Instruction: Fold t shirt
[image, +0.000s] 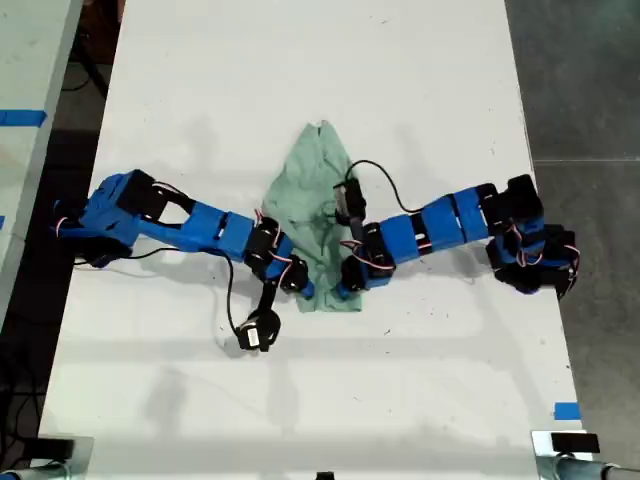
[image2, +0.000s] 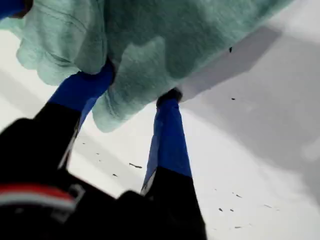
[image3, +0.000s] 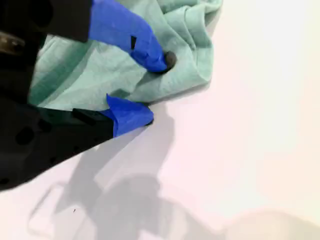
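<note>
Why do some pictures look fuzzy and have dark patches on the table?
First wrist view: the black gripper body up close is blurred; the t shirt casts a grey shadow. Second wrist view: soft arm shadows, the table glaring pale. Exterior view: sharp, evenly lit.

White counter (image: 200, 80) carrying a t shirt (image: 318, 190) and two blue arms

The counter is a long white surface running up the middle of the exterior view, with dark floor (image: 580, 80) along both sides. The pale mint-green t shirt lies bunched and wrinkled near its centre, narrow at the far end and wider toward the near end. One blue arm (image: 170, 220) rests on the counter from the exterior view's left, another (image: 460, 225) from its right. A scrap of blue tape (image: 566, 410) sits at the exterior view's lower right edge. Small dark specks dot the white surface in the first wrist view.
</note>
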